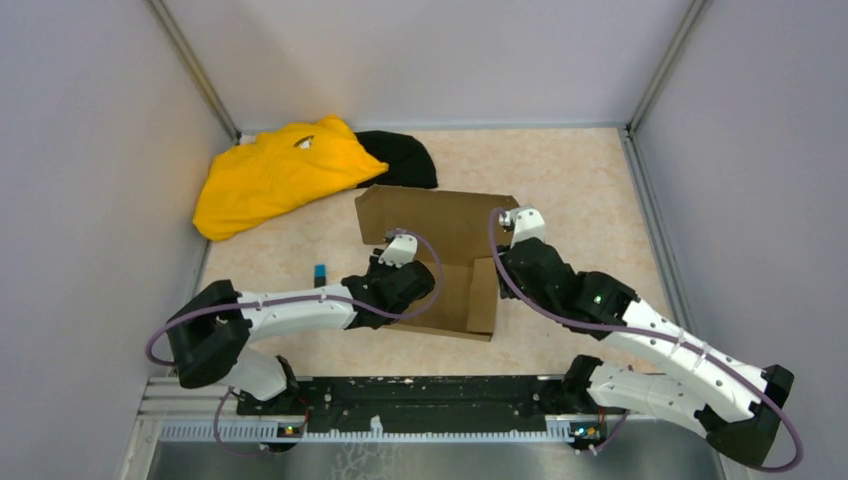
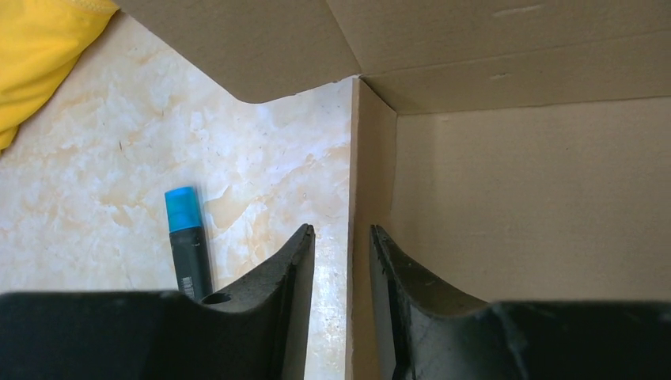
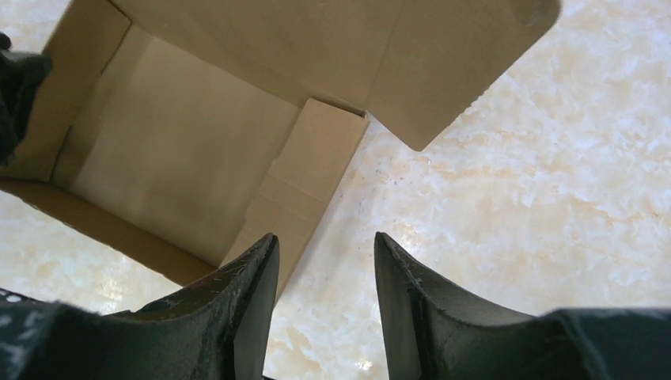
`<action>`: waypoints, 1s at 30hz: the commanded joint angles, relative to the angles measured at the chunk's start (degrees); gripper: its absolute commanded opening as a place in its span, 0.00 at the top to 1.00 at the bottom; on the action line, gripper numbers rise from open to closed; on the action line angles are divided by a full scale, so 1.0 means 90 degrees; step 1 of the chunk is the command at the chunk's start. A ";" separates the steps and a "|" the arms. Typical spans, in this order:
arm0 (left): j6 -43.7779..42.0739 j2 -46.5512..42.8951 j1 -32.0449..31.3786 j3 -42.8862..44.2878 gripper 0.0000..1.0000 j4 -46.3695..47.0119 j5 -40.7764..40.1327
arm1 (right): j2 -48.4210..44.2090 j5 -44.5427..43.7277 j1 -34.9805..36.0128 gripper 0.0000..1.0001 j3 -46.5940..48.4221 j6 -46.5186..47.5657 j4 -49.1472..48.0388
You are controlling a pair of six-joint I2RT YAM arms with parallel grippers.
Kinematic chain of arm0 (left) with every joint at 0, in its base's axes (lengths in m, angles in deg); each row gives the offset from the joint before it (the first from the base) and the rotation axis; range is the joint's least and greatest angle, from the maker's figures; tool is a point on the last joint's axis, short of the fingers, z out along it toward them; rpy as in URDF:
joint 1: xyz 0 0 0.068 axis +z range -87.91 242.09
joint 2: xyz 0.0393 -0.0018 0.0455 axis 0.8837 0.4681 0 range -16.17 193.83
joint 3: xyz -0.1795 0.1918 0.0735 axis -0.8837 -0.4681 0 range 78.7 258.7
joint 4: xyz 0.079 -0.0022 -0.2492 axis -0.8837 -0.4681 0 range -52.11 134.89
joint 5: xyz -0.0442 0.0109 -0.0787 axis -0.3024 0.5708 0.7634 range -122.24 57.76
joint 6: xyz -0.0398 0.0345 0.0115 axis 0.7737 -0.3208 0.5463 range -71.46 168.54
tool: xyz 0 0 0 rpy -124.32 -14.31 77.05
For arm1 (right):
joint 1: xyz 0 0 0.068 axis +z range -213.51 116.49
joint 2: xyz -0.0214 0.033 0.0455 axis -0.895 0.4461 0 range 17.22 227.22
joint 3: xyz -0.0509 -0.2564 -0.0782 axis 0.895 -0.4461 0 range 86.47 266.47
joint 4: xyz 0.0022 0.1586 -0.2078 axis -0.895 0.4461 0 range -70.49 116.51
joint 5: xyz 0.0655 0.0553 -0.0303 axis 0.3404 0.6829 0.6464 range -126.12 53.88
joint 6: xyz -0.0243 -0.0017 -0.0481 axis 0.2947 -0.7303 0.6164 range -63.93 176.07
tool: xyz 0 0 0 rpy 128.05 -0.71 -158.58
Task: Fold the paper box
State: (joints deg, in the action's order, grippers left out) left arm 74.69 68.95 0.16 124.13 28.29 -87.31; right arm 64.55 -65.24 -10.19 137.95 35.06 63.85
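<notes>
The left gripper (image 2: 341, 229) stands narrowly parted, its jaws astride the left side wall of the paper box (image 2: 538, 198) without clearly pressing it; whether they touch the cardboard is hard to make out. At its 9 o'clock a blue-capped marker (image 2: 186, 237) lies on the counter (image 2: 119, 158), its lower end cut off by the gripper body. The right gripper (image 3: 324, 237) is wider apart and holds nothing, over bare counter just beside the box's right wall. From above, the box sits mid-counter, partly hidden by both arms, with a yellow cloth (image 1: 275, 175) at its 10 o'clock and a black cloth (image 1: 405, 155) at 12.
</notes>
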 commanded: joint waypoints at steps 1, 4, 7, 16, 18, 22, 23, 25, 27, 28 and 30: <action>0.0350 -0.0555 0.0038 -0.0010 0.61 -0.0315 0.0185 | 0.0159 0.0448 -0.0072 0.51 0.0363 0.0062 0.0091; 0.0580 -0.0730 0.0094 0.0006 0.60 -0.0563 0.0363 | 0.0278 0.0626 -0.0075 0.47 0.0534 -0.0107 0.0359; 0.0691 -0.0833 0.0113 -0.0038 0.59 -0.0631 0.0488 | 0.0540 0.0751 -0.0129 0.43 0.0633 -0.0452 0.0645; 0.0726 -0.1106 0.0517 -0.0426 0.53 -0.0401 0.1107 | 0.0663 0.1796 -0.0592 0.32 -0.0061 -0.2207 -0.0012; 0.0683 -0.1189 0.0710 -0.0524 0.53 -0.0270 0.1398 | 0.0607 0.1806 -0.0592 0.32 -0.0217 -0.2355 -0.0193; 0.0483 -0.1190 0.1102 -0.0627 0.51 0.0012 0.1882 | 0.0752 0.1739 -0.0591 0.34 -0.0457 -0.2602 -0.0278; 0.0445 -0.1163 0.1171 -0.0643 0.51 0.0068 0.1971 | 0.0801 0.1762 -0.0591 0.35 -0.0524 -0.2678 -0.0302; 0.0383 -0.1128 0.1273 -0.0683 0.50 0.0173 0.2131 | 0.0898 0.1831 -0.0592 0.38 -0.0651 -0.2800 -0.0370; 0.0331 -0.1146 0.1334 -0.0765 0.50 0.0307 0.2248 | 0.0980 0.1815 -0.0592 0.39 -0.0762 -0.2961 -0.0388; 0.0310 -0.1164 0.1362 -0.0795 0.50 0.0374 0.2310 | 0.1023 0.1811 -0.0592 0.39 -0.0813 -0.3012 -0.0410; 0.0281 -0.1214 0.1391 -0.0881 0.50 0.0487 0.2407 | 0.1128 0.1799 -0.0592 0.40 -0.0903 -0.3141 -0.0448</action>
State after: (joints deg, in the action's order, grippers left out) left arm 78.61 58.59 12.00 118.56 30.43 -70.41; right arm 73.45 -49.07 -15.04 130.89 10.77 62.54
